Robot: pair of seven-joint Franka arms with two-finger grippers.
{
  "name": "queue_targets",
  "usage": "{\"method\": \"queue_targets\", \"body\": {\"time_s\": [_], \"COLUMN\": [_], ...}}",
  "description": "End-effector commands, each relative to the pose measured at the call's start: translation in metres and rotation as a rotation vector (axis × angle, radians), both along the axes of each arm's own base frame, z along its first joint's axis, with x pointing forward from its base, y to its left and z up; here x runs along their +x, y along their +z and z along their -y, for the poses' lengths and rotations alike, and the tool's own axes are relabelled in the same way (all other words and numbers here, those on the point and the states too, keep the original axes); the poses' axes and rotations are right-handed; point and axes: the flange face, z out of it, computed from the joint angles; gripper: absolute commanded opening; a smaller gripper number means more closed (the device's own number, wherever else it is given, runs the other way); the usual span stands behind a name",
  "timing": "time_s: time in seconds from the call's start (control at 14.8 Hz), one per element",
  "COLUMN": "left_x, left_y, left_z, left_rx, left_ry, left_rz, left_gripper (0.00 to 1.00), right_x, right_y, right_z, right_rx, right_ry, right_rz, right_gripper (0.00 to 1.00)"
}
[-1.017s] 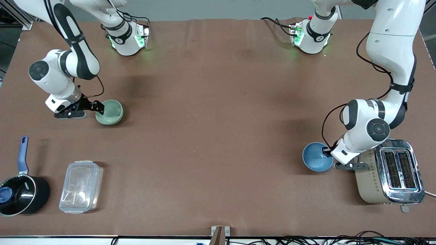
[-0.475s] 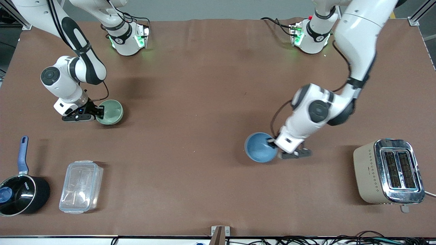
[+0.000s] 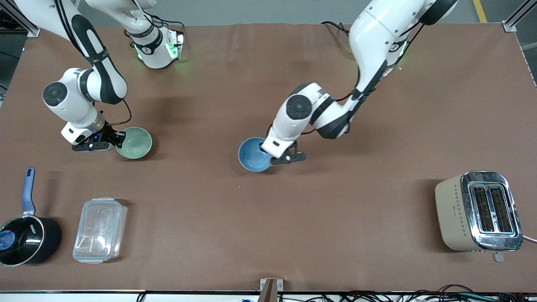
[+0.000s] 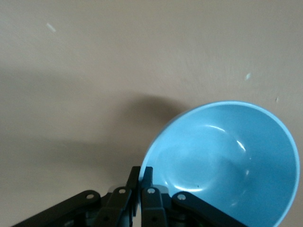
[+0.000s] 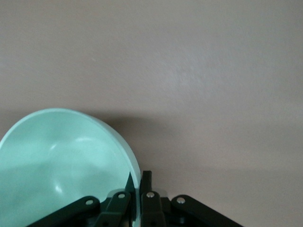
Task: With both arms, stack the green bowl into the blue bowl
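Observation:
The blue bowl (image 3: 251, 154) hangs tilted over the middle of the table, its rim pinched by my left gripper (image 3: 265, 154); in the left wrist view the bowl (image 4: 227, 156) shows with the gripper (image 4: 141, 176) shut on its rim. The green bowl (image 3: 135, 142) is toward the right arm's end of the table, its rim clamped by my right gripper (image 3: 119, 140). In the right wrist view the green bowl (image 5: 57, 161) shows with the gripper (image 5: 137, 182) shut on its rim. I cannot tell whether the green bowl rests on the table.
A toaster (image 3: 478, 212) stands near the front at the left arm's end. A clear lidded container (image 3: 100, 230) and a black saucepan (image 3: 25, 235) with a blue handle sit near the front at the right arm's end. The brown table (image 3: 268, 218) spreads between them.
My left arm has carried the blue bowl from beside the toaster to over the table's middle. My right gripper has closed onto the green bowl's rim and shifted slightly.

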Motion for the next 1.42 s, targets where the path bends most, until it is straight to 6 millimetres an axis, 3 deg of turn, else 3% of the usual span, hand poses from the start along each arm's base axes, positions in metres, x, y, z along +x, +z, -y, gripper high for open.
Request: {"method": "queue_targets", "body": {"time_s": [0.0,0.07,0.14,0.2,0.27,0.41,0.47,0.54,0.68,0.81,0.88,1.02,1.15,1.29,1.36], "left_x": [-0.001,-0.001,-0.001,0.003,0.011,0.046,0.065,0.083,0.100,0.111,0.114,0.110,0.112,0.106,0.099], "left_y": [-0.025,-0.029,-0.025,-0.016,0.002,0.055,0.095,0.129,0.194,0.251,0.279,0.323,0.350,0.365,0.373], "left_z": [0.015,0.015,0.015,0.014,0.009,-0.024,-0.044,-0.075,-0.137,-0.198,-0.238,-0.289,-0.349,-0.387,-0.395], "left_rx": [0.015,0.016,0.014,0.012,0.006,0.019,0.038,0.087,0.189,0.237,0.256,0.260,0.215,0.160,0.161], "left_ry": [-0.006,-0.006,-0.007,-0.003,0.006,0.053,0.072,0.082,0.017,-0.032,-0.071,-0.161,-0.210,-0.242,-0.245], "left_rz": [0.009,0.006,0.011,0.018,0.039,0.092,0.128,0.148,0.169,0.174,0.164,0.165,0.162,0.138,0.126], "left_gripper": [0.07,0.11,0.24,0.68,0.97,1.00,1.00,1.00,1.00,1.00,1.00,1.00,1.00,1.00,1.00], "right_x": [0.047,0.058,0.064,0.068,0.068,0.063,0.060,0.059,0.050,0.043,0.040,0.033,0.032,0.041,0.042], "right_y": [0.068,0.087,0.102,0.112,0.117,0.120,0.123,0.128,0.131,0.111,0.099,0.077,0.063,0.053,0.048], "right_z": [-0.030,-0.051,-0.080,-0.107,-0.129,-0.177,-0.206,-0.228,-0.287,-0.338,-0.355,-0.381,-0.396,-0.403,-0.407], "right_rx": [0.024,0.038,0.065,0.091,0.113,0.185,0.223,0.241,0.267,0.308,0.323,0.330,0.315,0.285,0.269], "right_ry": [-0.042,-0.067,-0.100,-0.133,-0.160,-0.210,-0.237,-0.271,-0.329,-0.385,-0.398,-0.417,-0.432,-0.442,-0.446], "right_rz": [-0.075,-0.100,-0.124,-0.145,-0.151,-0.163,-0.160,-0.140,-0.102,-0.078,-0.076,-0.068,-0.036,-0.011,-0.002], "right_gripper": [0.00,0.00,0.00,0.00,0.00,0.00,0.00,0.00,0.00,0.00,0.00,0.00,0.00,0.00,0.00]}}
